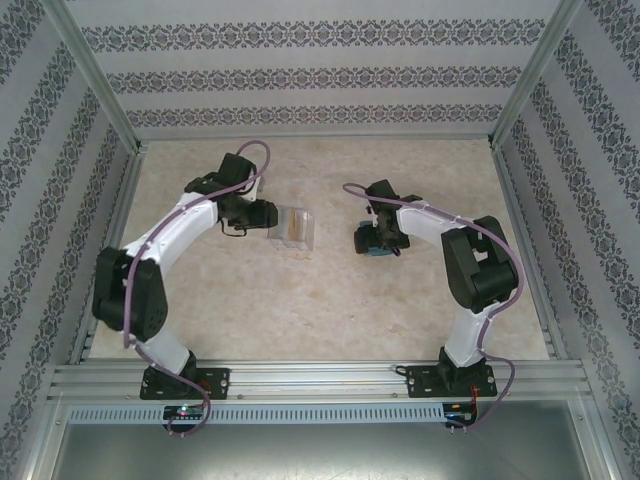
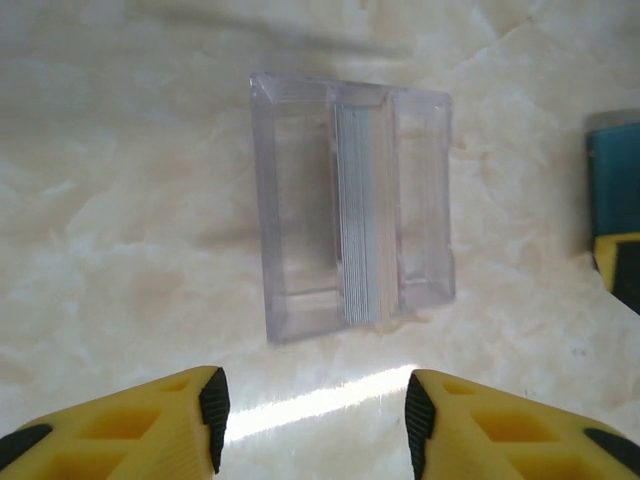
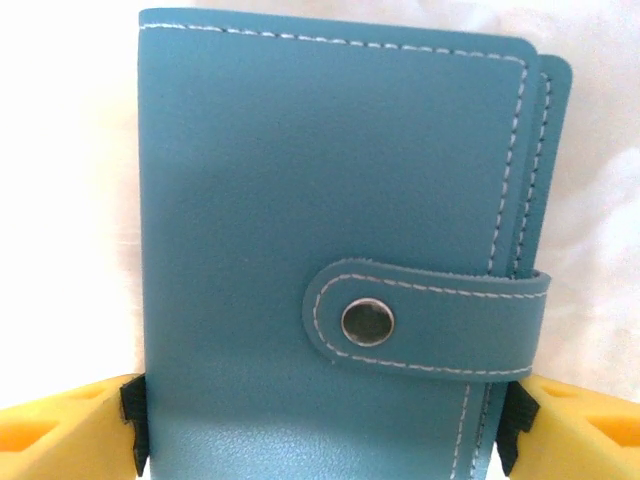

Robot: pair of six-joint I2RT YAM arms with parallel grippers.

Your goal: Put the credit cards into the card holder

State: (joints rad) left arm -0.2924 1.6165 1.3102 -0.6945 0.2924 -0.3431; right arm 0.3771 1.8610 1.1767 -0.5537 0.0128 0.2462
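Observation:
The credit cards (image 2: 362, 215) stand on edge as a thin pale and tan stack inside a clear plastic case (image 2: 300, 240) on the table. My left gripper (image 2: 312, 420) hovers just short of the case, open and with nothing between its fingers. From above, that gripper (image 1: 262, 214) sits left of the case (image 1: 292, 228). The card holder (image 3: 300, 170), a teal wallet, lies folded with its snap strap (image 3: 430, 315) fastened. My right gripper (image 3: 325, 430) straddles it, one black pad against each side edge. Its teal corner (image 1: 376, 252) peeks out under the right gripper (image 1: 375, 245).
The beige marbled tabletop (image 1: 300, 310) is bare in front of both arms. Patterned walls (image 1: 300, 80) and a metal frame enclose the table. The card holder's edge (image 2: 615, 190) lies a short way right of the case.

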